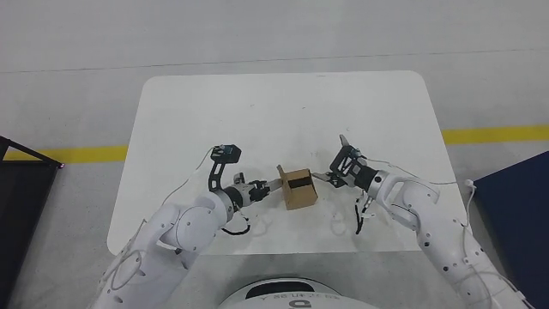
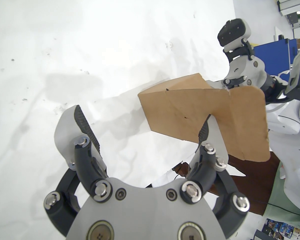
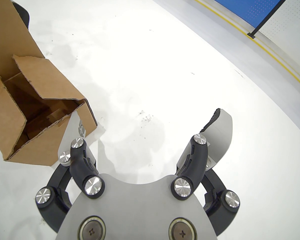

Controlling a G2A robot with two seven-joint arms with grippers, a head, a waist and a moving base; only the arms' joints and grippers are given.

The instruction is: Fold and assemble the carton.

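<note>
On table (image 3: 140, 51), carton (image 3: 52, 76), open end toward right gripper (image 3: 147, 118), fingers (image 3: 222, 131) spread

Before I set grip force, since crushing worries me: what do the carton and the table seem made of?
The carton: brown corrugated cardboard, matte; cut flap edges show a wavy fluted core. The table: white, smooth, slightly sheened top with dark scuffs; perhaps laminate or painted board, cannot tell.

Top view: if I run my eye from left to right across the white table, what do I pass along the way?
left gripper → carton → right gripper, all near the table's front edge.
</note>
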